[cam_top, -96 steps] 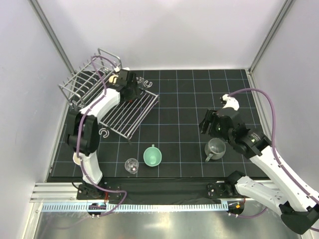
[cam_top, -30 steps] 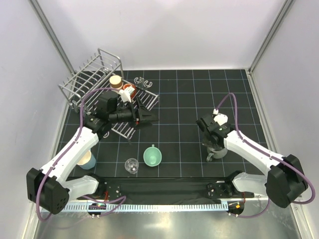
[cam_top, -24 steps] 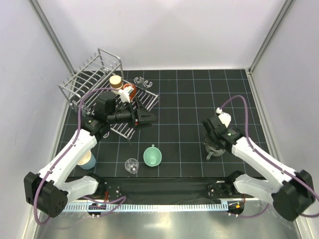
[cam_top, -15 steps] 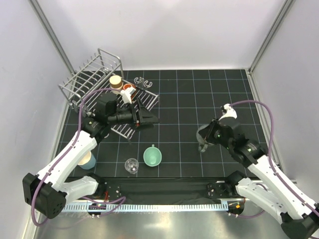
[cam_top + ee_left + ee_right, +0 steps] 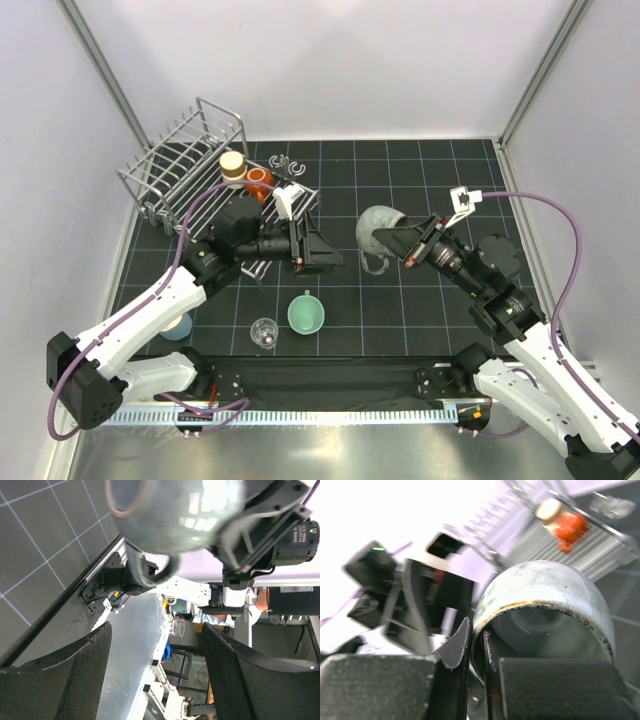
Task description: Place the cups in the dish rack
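My right gripper point(image 5: 402, 241) is shut on the rim of the grey cup point(image 5: 377, 231), holding it on its side in the air above the middle of the mat. The right wrist view shows one finger inside and one outside the grey cup point(image 5: 545, 605). My left gripper point(image 5: 322, 251) is open and empty, pointing at that grey cup point(image 5: 175, 515) from the left, a short gap away. A mint green cup point(image 5: 306, 313) and a clear glass point(image 5: 264, 332) stand on the near mat. An orange-red cup point(image 5: 258, 178) and a beige cup point(image 5: 232, 162) rest on the dish rack point(image 5: 175, 160).
A light blue cup point(image 5: 178, 323) stands at the near left, partly under the left arm. Small grey clips point(image 5: 286, 163) lie on the mat behind the rack's flat section. White walls close the sides and back.
The right gripper has lifted the grey cup off the mat and carried it left toward the middle. The left gripper has swung right, away from the rack, toward the cup.
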Action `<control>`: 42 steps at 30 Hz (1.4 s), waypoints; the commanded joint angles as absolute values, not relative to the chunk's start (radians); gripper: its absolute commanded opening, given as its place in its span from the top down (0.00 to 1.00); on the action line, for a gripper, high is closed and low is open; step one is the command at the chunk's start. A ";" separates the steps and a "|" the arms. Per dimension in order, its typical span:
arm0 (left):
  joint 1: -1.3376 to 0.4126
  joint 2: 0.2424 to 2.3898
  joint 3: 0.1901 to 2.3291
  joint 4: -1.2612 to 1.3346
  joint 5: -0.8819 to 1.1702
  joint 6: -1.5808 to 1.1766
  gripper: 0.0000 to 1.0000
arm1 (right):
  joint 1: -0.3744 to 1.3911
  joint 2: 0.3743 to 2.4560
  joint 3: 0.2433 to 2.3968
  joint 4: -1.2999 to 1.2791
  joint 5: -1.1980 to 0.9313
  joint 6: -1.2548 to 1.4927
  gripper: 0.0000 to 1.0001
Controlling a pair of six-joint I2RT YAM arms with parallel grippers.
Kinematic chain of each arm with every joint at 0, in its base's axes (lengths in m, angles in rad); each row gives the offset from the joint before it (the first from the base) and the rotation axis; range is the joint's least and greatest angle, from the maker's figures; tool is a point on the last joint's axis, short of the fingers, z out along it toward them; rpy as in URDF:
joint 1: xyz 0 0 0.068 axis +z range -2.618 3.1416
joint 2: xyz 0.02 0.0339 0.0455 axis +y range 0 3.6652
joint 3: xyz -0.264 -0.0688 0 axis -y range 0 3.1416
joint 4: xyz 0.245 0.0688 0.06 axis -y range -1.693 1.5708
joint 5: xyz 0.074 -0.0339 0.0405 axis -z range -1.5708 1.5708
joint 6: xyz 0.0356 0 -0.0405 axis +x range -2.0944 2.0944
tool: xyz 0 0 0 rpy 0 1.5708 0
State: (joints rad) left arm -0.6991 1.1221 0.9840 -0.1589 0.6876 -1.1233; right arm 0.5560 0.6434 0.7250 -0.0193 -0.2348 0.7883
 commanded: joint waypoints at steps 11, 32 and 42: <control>-0.795 1.153 1.003 0.080 0.584 -1.121 0.24 | 0.557 0.666 0.769 0.475 -0.388 0.916 0.96; -0.876 1.218 0.925 0.406 0.434 -1.223 0.49 | 0.555 0.660 0.624 0.670 -0.364 0.963 0.96; -0.877 1.207 0.930 0.408 0.442 -1.201 1.00 | 0.555 0.626 0.591 0.632 -0.396 0.963 0.96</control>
State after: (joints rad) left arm -0.8711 1.2263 0.9062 0.3317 0.4545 -1.2209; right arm 0.5461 0.6598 0.5816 0.5438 -0.3519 0.9741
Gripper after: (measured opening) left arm 0.153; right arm 0.106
